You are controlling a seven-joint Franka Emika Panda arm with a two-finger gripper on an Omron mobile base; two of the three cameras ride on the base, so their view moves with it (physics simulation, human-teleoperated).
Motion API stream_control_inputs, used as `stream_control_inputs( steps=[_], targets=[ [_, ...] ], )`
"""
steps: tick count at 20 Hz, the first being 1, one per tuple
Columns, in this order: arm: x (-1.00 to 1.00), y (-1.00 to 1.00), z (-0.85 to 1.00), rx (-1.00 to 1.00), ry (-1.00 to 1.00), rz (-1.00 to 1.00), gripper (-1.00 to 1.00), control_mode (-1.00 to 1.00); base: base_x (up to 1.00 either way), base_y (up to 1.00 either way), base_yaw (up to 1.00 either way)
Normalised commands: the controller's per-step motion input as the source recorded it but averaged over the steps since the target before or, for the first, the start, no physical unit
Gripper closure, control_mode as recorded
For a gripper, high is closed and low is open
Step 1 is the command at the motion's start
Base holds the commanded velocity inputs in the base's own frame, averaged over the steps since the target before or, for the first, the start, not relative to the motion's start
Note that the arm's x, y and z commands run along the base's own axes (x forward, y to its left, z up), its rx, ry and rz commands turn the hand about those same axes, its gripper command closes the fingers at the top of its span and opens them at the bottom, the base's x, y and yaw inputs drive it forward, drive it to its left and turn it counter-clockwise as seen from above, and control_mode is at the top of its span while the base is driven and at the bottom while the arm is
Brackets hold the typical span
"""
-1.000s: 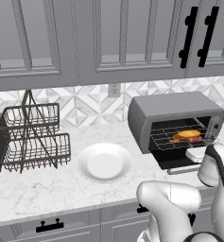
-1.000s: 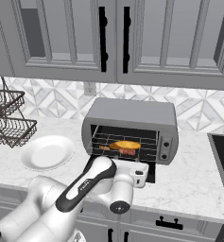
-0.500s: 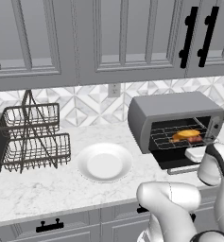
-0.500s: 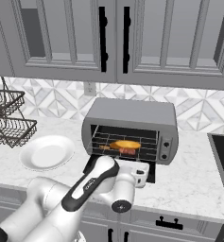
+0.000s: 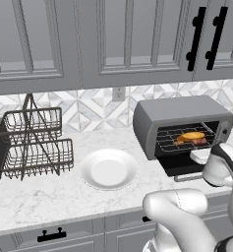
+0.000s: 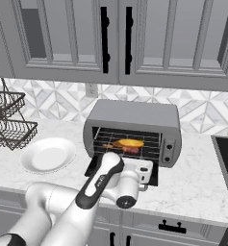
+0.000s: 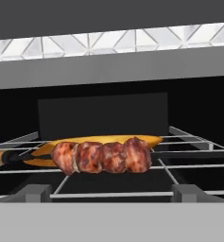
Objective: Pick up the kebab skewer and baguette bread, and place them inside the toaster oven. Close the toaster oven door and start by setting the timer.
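So, wide grey metal toaster oven (image 6: 134,115) sits on the white marble counter (image 6: 192,187); its dark glass toaster oven door (image 5: 187,166) is dropped open and flat in front of the cavity. Both foods look loaded on the wire rack (image 7: 189,165): golden-orange baguette bread (image 7: 101,140) at the back, kebab skewer of brown meat chunks on a thin stick (image 7: 101,156) lying just in front of it, touching or nearly so. My judgement: loading is done, sliding the wire rack back in is the step in hand.

My white two-finger gripper (image 6: 143,169) hangs just in front of the open cavity over the door, jaws spread wide, nothing in them.

To do it well: I'd finish pushing the rack in, then back straight out so I don't nudge the skewer, drop below the door's front edge, catch the bar handle from underneath, swing it up along its hinge arc until flush. Then the control strip (image 6: 168,150) on the right for the timer.
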Motion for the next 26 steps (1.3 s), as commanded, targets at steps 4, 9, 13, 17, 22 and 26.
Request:
stream_control_inputs(
  steps=[4,9,13,17,22,26],
  targets=[
    [0.27,0.01,0.00,0.00,0.00,0.00,-1.00,-1.00,0.00,0.00,0.00],
    [0.28,0.06,0.00,0.00,0.01,0.00,-1.00,-1.00,0.00,0.00,0.00],
    [0.26,0.09,0.00,0.00,0.01,0.00,-1.00,-1.00,0.00,0.00,0.00],
    [0.26,0.08,0.00,0.00,0.00,0.00,-1.00,-1.00,0.00,0.00,0.00],
    [0.27,0.06,0.00,0.00,0.00,0.00,-1.00,-1.00,0.00,0.00,0.00],
    [0.23,0.03,0.00,0.00,0.00,0.00,-1.00,-1.00,0.00,0.00,0.00]
  ],
)
